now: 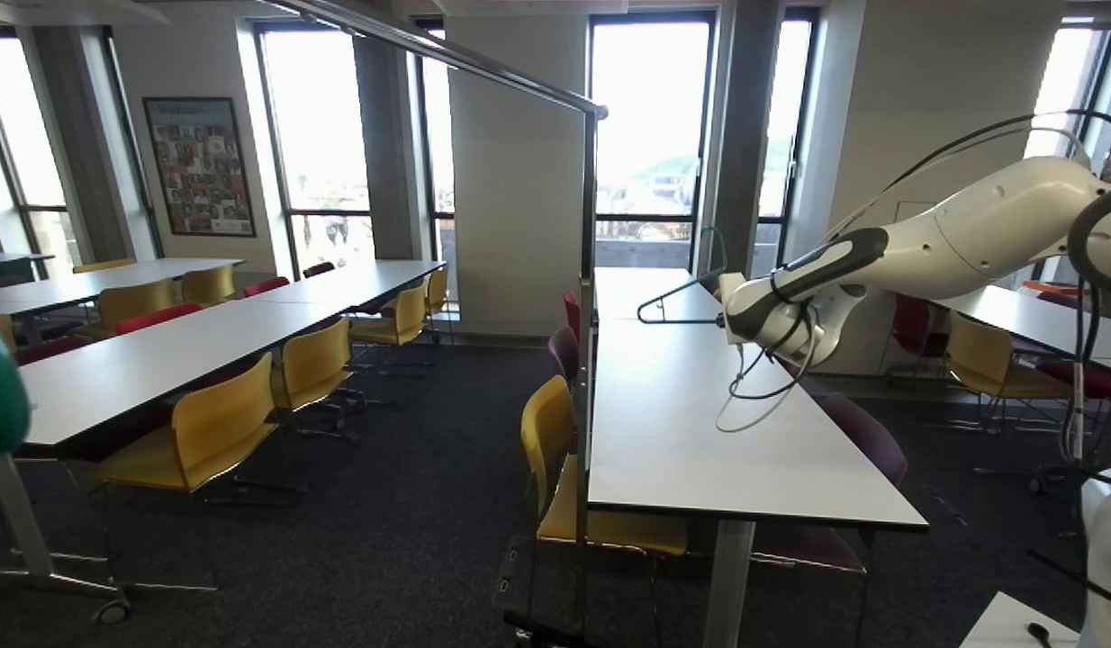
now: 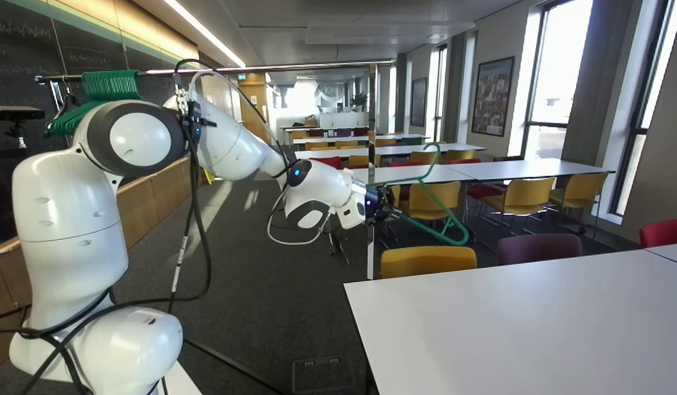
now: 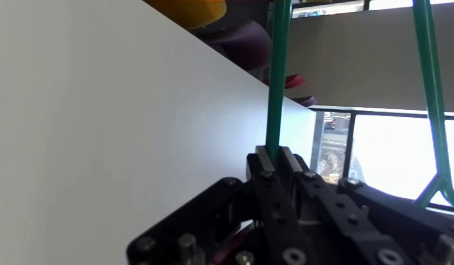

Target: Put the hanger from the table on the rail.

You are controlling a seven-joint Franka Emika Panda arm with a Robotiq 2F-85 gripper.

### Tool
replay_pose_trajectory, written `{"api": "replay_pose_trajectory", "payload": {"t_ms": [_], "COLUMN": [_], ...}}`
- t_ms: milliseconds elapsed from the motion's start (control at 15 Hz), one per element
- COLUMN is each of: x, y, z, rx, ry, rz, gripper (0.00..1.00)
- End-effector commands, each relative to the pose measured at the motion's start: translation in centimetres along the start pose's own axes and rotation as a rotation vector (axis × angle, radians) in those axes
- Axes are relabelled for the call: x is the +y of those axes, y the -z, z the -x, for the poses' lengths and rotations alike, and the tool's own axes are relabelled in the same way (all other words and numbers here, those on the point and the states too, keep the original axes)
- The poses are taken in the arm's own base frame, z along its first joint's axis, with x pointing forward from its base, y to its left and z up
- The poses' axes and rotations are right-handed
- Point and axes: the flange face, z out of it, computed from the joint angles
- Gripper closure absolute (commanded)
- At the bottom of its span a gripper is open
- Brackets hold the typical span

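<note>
The green hanger (image 1: 686, 321) is in the air above the white table (image 1: 718, 450), with its hook upward in both exterior views (image 2: 438, 235). My gripper (image 2: 392, 211) is shut on one bar of the hanger. In the wrist view the fingertips (image 3: 274, 154) pinch this hanger bar (image 3: 277, 81), and another part of it shows at the right. The table also shows in the wrist view (image 3: 102, 129). The grey metal rail (image 1: 483, 67) runs higher than the hanger, and it also shows in an exterior view (image 2: 316, 66). The hanger and the rail are apart.
Several green hangers (image 2: 111, 85) hang on the rail behind the arm. An upright post (image 1: 590, 270) carries the rail's end beside the table. A yellow chair (image 1: 551, 432) stands at the table's side. Loose cables (image 1: 772, 400) hang below the wrist.
</note>
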Motion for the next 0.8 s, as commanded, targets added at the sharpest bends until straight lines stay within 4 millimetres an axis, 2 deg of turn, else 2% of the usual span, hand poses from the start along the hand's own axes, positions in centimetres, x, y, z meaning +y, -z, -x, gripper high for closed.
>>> {"api": "replay_pose_trajectory", "payload": {"t_ms": [0,200,400,533,733], "x": [-7.6,-12.5,-16.5,-18.4,-19.7], "y": [0.6,2.6,5.8,8.0,11.2], "z": [3.1,8.0,13.7,17.2,21.4], "rx": [-0.014,-0.063,-0.116,-0.133,-0.123], "ry": [0.092,0.18,0.246,0.268,0.284], "rz": [-0.159,-0.28,-0.404,-0.478,-0.57], "gripper": [0.98,0.98,0.98,0.98,0.98]}}
